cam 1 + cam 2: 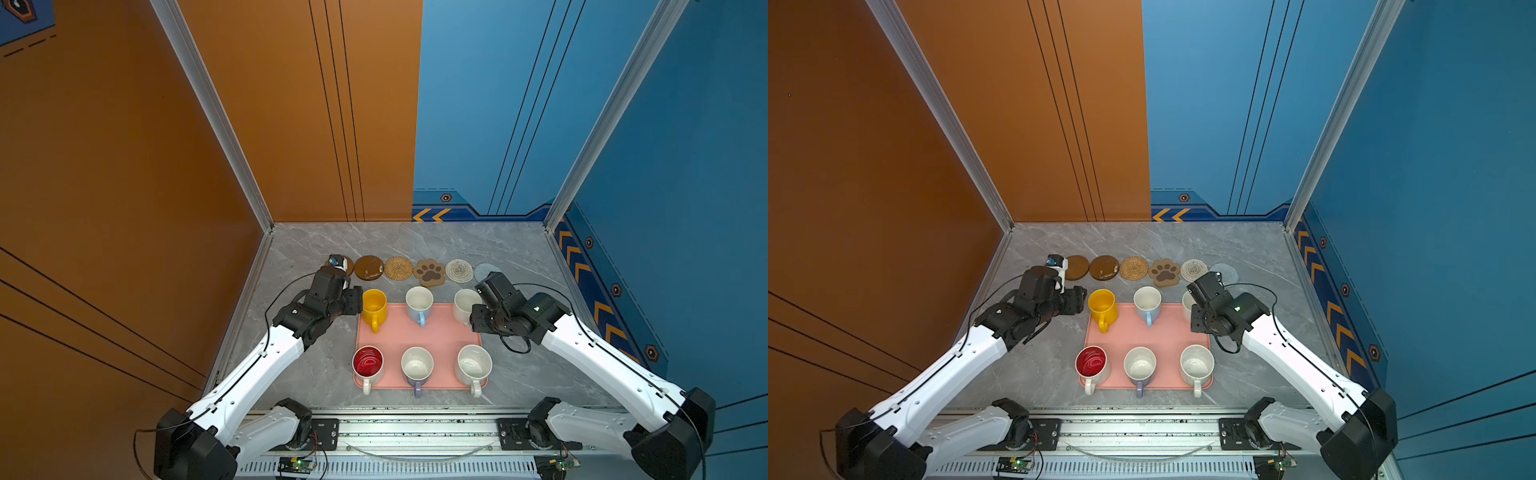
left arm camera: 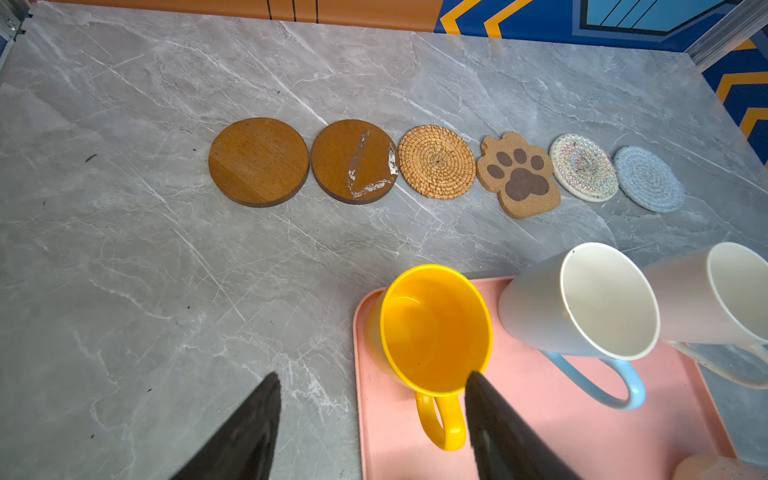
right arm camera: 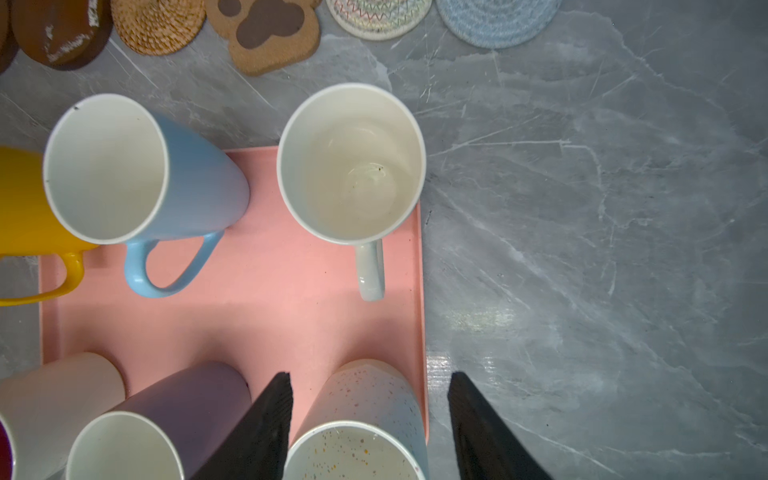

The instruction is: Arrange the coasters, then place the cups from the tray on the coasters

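left pincer [image 2: 372, 375] hangs released at the yellow cup [image 2: 432, 332] on the tray [image 2: 540, 415], right pincer [image 3: 370, 374] released too; coasters [image 2: 436, 162] lie rowed behind. an off-centre pinch could tip it against the light blue cup [image 2: 536, 316].

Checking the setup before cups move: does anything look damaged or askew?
The glossy dark brown disc coaster beside the tan woven round coaster carries white streaks, scuffs or perhaps glare. The brown paw-shaped coaster sits turned, slightly out of line.
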`<state>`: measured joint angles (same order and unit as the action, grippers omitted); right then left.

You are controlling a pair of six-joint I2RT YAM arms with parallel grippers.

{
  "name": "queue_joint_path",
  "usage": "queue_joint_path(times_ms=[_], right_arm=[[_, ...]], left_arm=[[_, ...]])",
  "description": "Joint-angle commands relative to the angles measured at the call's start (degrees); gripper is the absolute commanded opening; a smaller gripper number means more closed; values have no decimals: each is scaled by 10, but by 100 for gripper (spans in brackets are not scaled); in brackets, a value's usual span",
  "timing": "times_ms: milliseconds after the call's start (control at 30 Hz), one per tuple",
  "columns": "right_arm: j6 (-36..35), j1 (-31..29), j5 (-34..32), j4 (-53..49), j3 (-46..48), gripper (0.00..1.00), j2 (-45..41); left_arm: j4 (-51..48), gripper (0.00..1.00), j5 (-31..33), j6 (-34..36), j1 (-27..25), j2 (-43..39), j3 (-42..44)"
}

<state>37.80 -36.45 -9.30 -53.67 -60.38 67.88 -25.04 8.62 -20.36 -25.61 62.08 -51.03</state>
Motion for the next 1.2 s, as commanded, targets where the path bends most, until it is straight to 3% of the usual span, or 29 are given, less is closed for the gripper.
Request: queue_joint_path(times_ms=[0,200,767,1167], right_arm=[[17,-8,-19,-23,-18,60,14],[25,-12,-13,-8,-16,67,42],[28,-7,-17,3,-4,68,72],[25,18,-12,43,14,61,94]], left_arm=[[2,71,9,11,-1,9,-2],[8,71,8,14,1,23,-9],[13,71,-4,7,4,25,-4],[18,71,-7,3,3,24,3]])
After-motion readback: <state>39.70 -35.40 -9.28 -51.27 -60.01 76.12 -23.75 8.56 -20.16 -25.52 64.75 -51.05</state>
